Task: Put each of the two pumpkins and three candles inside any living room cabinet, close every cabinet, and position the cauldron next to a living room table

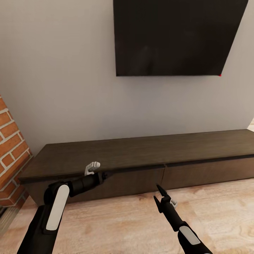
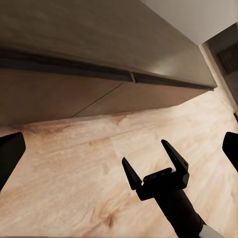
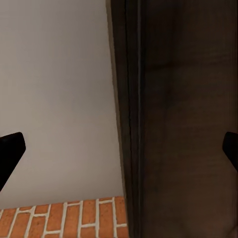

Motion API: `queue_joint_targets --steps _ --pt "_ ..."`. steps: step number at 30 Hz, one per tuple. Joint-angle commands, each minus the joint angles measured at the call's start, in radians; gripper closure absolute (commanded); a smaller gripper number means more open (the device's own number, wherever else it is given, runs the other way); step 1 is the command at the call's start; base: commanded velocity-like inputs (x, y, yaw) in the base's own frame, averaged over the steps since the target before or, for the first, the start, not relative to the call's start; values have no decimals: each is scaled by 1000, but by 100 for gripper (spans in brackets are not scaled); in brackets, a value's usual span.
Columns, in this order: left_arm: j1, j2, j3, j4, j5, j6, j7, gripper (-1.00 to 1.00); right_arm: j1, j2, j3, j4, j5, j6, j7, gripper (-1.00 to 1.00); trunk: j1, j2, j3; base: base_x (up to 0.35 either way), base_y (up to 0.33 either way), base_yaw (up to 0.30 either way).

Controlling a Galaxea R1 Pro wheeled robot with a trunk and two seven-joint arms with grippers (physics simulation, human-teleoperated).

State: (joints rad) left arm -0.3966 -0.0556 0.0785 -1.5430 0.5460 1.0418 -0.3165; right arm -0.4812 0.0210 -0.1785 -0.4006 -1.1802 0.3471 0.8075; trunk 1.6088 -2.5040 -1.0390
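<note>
While we stand in front of the cabinet point(image 1: 141, 155), which runs across the lower half of the head view from lower left to the right edge, we see both its drawer fronts flush and shut under the overhanging top. Our left gripper point(image 1: 106, 174) reaches just under the top's front edge at the left drawer; we cannot tell if its fingers are apart or together. Our right gripper point(image 1: 158, 193) hangs empty over the wooden floor point(image 1: 116, 225), fingers spread; the left wrist view shows it well point(image 2: 154, 163).

We judge the drawer front as stiff, smooth wood with no handle, so it may be slippery. The best hold seems the dark gap point(image 2: 74, 67) under the top, hooking the upper edge and pulling straight.
</note>
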Motion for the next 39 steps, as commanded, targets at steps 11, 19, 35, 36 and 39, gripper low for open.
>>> queue_joint_targets --steps 11,19,35,36,39 --pt "-1 -1 3 -1 -8 5 -11 -100 -1 2 -1 0 -7 9 1 -100 4 -3 -40 0 0 0" --pt "0 -1 3 -1 -8 5 -11 -100 -1 2 -1 0 -7 9 0 -100 4 -3 -40 0 0 0" --pt "0 -1 3 -2 -8 5 -12 -100 -1 3 0 0 -7 9 -1 -100 4 -3 -40 188 0 0" --pt "-1 -1 3 -2 -8 5 -12 -100 -1 3 0 0 -7 9 -1 -100 4 -3 -40 227 0 0" --pt "-1 -1 3 -2 -8 5 -12 -100 -1 3 0 0 -7 9 -1 -100 4 -3 -40 173 0 0"
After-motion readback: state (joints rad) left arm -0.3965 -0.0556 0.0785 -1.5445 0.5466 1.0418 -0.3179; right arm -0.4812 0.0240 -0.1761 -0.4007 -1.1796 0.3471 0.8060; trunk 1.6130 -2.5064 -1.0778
